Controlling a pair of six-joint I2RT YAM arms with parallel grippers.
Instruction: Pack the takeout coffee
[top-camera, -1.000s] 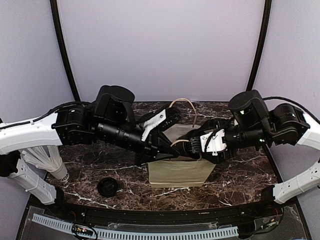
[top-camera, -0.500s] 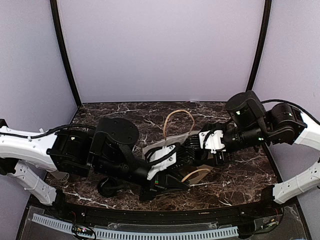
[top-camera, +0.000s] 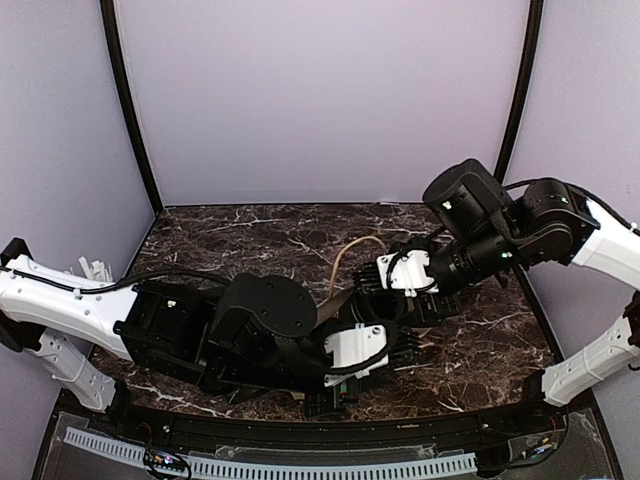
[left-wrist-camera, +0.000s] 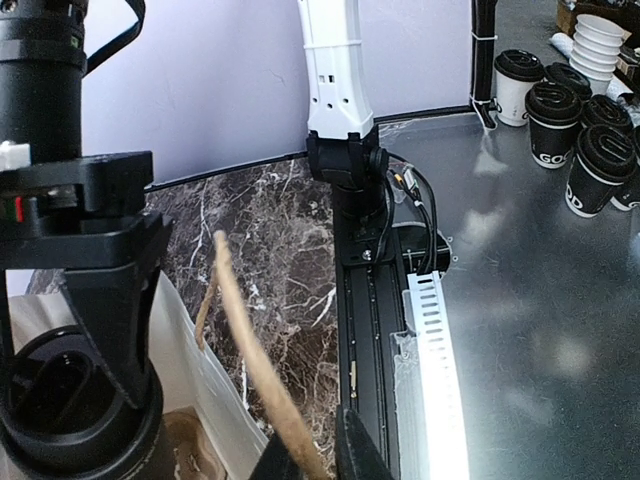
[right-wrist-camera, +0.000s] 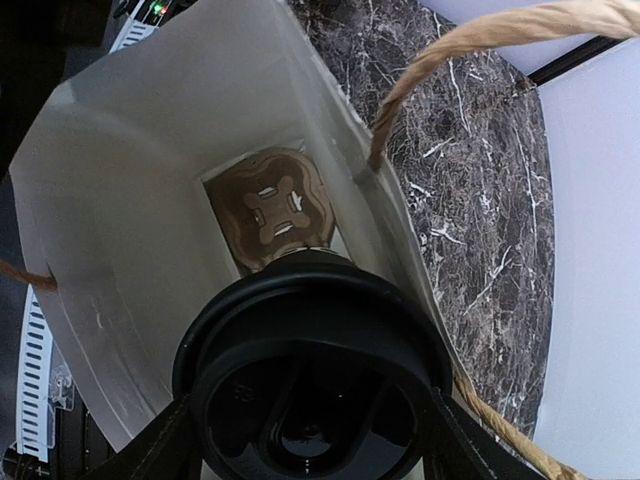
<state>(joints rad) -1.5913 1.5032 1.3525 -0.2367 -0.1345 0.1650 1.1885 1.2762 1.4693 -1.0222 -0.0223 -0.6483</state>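
your right gripper (right-wrist-camera: 308, 415) clasped the lidded coffee (right-wrist-camera: 300, 340), poised over the open bag (right-wrist-camera: 130, 200) beneath it; your left gripper (left-wrist-camera: 310, 455) pinched the handle (left-wrist-camera: 245, 340). the next move called for lowering it straight down, clear of the walls.

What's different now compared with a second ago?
The left gripper, pinching the bag handle, pulled back toward the table's near edge, and the upright paper bag is now open wider. The right gripper shifted slightly left, bringing the takeout coffee over the bag's mouth. Unchanged: the right gripper's hold on the coffee, and the marble table.
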